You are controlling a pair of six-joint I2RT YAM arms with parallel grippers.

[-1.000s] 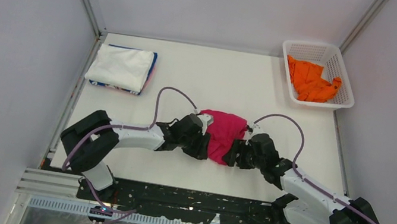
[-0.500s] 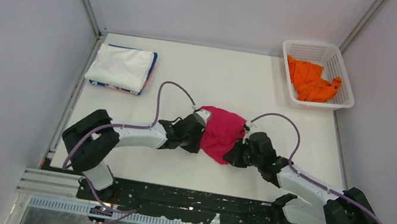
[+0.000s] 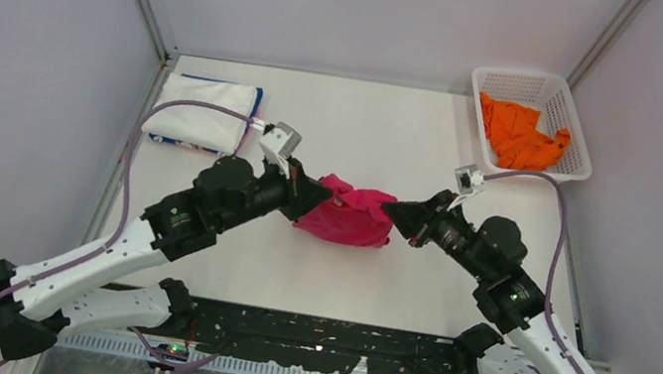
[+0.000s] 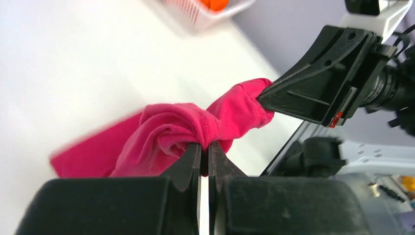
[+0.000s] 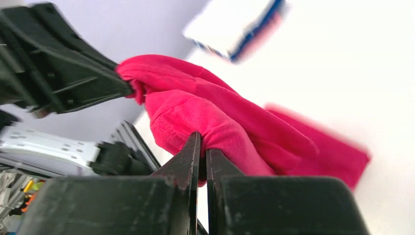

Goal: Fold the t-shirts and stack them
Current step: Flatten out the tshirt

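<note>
Magenta t-shirt (image 3: 348, 218) bunched between two claws; left gripper (image 3: 320, 195) pressed together, pinching one end; right gripper (image 3: 391, 214) likewise pinching other end. Cloth's lower part hangs above white matte table (image 3: 386, 135). Beyond left claw: folded white t-shirt (image 3: 202, 111). Beyond right claw: orange t-shirt (image 3: 517, 134) in lattice basket (image 3: 536, 87). Pale grey walls (image 3: 365, 12) enclose table

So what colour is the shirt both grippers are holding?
Magenta-pink t-shirt, clearest in the right wrist view.
</note>
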